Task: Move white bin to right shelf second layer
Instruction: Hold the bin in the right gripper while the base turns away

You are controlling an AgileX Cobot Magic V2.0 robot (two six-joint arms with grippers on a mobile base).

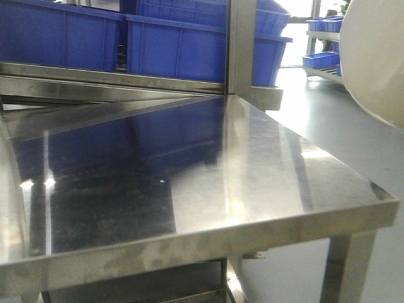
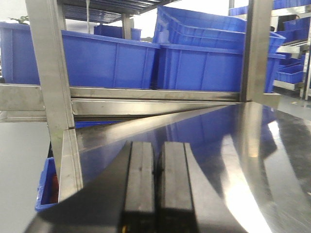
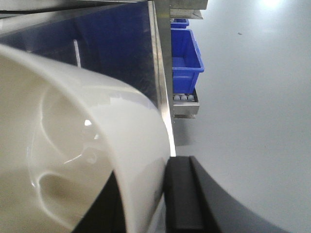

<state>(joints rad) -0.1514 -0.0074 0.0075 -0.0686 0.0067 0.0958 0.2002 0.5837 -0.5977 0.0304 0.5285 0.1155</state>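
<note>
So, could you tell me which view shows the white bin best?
The right wrist view: the white bin fills its left half, showing rim and interior, with the right gripper clamped over its wall. The front view catches only a curved piece at upper right. The left wrist view shows none.

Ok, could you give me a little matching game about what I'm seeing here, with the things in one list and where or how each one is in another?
Things:
1. white bin
2. blue crates
3. steel table
4. left gripper

Places or states:
A. shiny, reflecting blue
B. jaws shut together on nothing
C. sitting on the rack behind the table
D. wall pinched by the right gripper

Pairs: 1-D, 2-C, 3-A, 4-B.
</note>
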